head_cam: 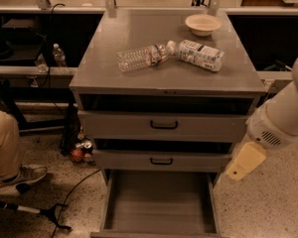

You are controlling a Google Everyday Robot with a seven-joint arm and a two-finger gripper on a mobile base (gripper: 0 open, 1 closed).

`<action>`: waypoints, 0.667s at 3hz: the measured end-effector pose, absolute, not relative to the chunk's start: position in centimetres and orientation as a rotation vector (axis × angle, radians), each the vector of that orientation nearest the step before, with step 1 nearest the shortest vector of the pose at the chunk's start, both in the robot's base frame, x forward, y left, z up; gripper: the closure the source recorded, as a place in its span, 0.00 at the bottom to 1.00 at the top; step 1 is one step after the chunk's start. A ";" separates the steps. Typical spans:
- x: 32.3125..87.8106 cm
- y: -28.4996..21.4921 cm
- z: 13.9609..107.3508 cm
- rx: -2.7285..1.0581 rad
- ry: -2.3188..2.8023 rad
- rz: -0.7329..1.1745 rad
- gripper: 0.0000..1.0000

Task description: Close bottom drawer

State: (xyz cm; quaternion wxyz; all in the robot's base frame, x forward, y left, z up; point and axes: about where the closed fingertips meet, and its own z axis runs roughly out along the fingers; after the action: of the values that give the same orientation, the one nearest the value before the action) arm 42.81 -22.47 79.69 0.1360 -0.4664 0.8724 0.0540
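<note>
At far left, a person's leg (2, 143) and shoe (21, 175) on the floor, with a black cable (77, 185) trailing toward the cabinet's foot: likely to snag a base rolling in from that side. Right of that, the bottom drawer (159, 202), lowest of three, pulled far out, interior bare, front panel cut by the lower edge of the view. Easy to mistake the middle drawer (161, 160) above, also slightly ajar, for the target. Up top, a water bottle (141, 57), a second plastic bottle and a bowl (202, 24) lying loose; could roll or slide under a hard slam. At right, the gripper (244, 161) hanging beside the cabinet's right flank, level with the middle drawer, well apart from the open front; grip state impossible to tell. Off-centre push from there: probable skew and jam on the rails.
</note>
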 end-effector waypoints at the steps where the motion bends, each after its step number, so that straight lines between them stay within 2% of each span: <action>1: 41.8 -19.0 69.6 -1.248 2.598 0.296 0.00; 2: 42.0 -16.6 63.5 -1.168 2.596 0.358 0.00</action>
State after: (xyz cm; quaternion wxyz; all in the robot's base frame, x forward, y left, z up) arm 42.03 -16.57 63.54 0.1358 -0.4034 0.8964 0.1235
